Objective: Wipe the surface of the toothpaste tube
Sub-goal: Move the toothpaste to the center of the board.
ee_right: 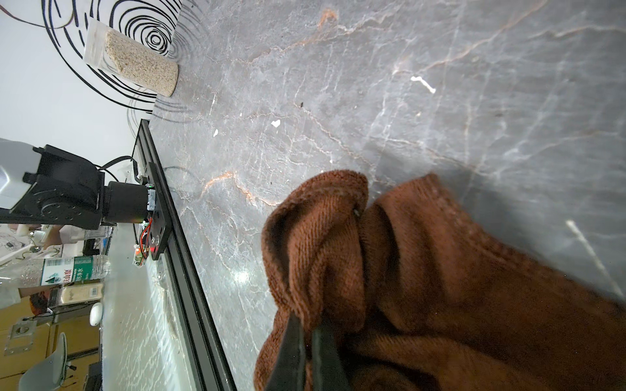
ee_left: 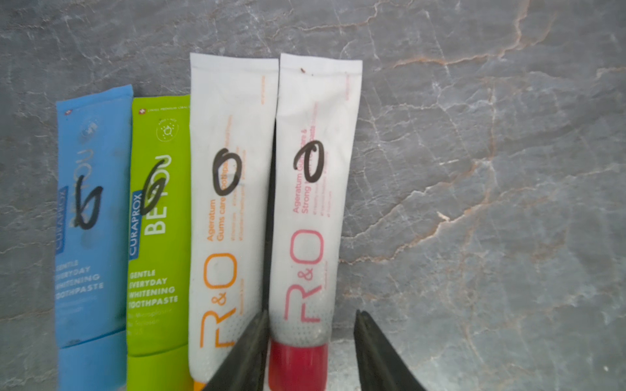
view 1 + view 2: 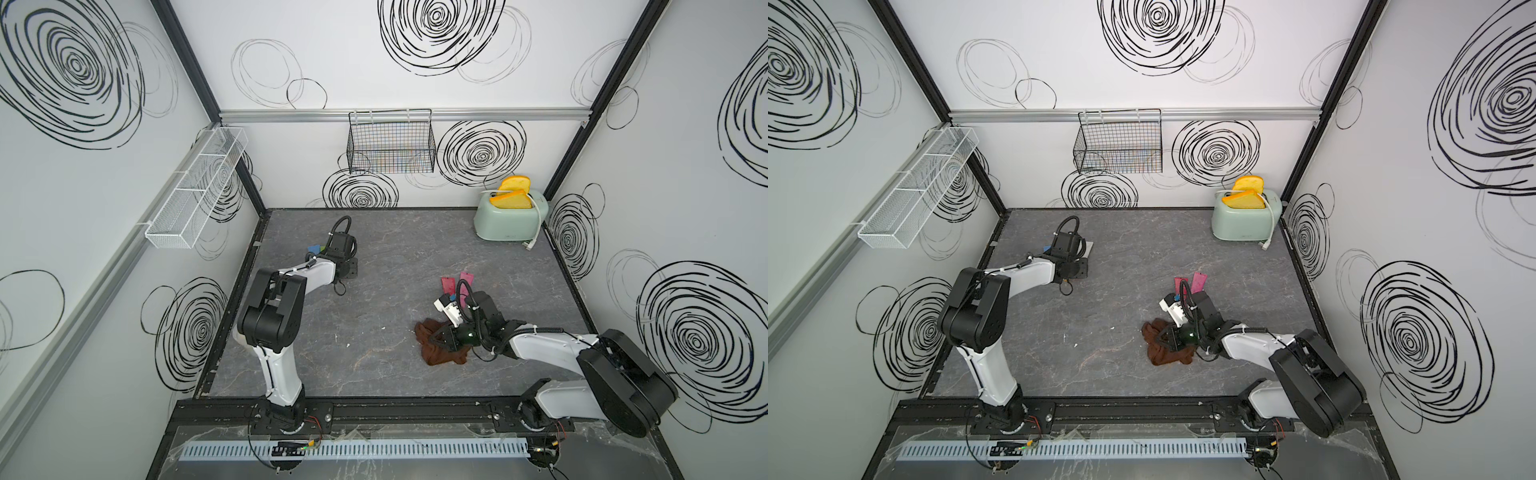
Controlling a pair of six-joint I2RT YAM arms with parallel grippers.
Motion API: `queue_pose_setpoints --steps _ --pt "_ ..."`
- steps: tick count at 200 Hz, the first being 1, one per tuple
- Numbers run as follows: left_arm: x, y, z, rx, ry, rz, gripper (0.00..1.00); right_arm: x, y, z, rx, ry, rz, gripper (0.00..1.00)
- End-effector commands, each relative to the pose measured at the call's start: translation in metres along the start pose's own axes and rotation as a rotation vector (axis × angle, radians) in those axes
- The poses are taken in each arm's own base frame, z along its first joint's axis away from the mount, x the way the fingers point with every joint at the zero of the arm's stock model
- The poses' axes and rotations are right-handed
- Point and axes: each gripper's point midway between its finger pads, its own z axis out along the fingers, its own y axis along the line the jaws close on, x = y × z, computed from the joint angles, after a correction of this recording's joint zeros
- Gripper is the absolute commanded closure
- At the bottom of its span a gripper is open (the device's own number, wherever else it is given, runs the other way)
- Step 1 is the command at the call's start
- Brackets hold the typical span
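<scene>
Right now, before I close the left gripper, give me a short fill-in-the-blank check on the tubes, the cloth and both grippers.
1. The blue tube lies right beside the ___ tube.
2. The left gripper has its open jaws astride the pink-lettered tube, whose cap is ___.
3. The right gripper is shut on the ___ cloth.
4. The toaster stands in the table's far ___ corner.

Missing words: green; red; brown; right
</scene>
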Motion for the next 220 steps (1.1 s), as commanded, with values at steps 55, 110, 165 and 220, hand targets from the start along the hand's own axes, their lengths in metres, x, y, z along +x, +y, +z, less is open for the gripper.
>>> queue_pose_setpoints --steps 55,110,165,220 --pt "0.008 -0.005 0.015 0.01 0.081 0.034 0.74 -0.001 0.01 -0.003 -0.038 -0.006 -0.017 1.0" --pt "0.025 -0.024 -0.026 0.04 0.034 0.079 0.88 -0.022 0.024 -0.02 -0.047 -0.073 -0.05 1.0" --pt "0.106 -0.116 -0.095 0.27 0.021 0.218 0.87 -0.038 0.023 -0.036 -0.02 -0.135 -0.049 1.0" --pt "0.197 -0.143 -0.137 0.363 0.071 0.353 0.78 -0.044 0.01 -0.035 0.035 -0.142 -0.04 1.0"
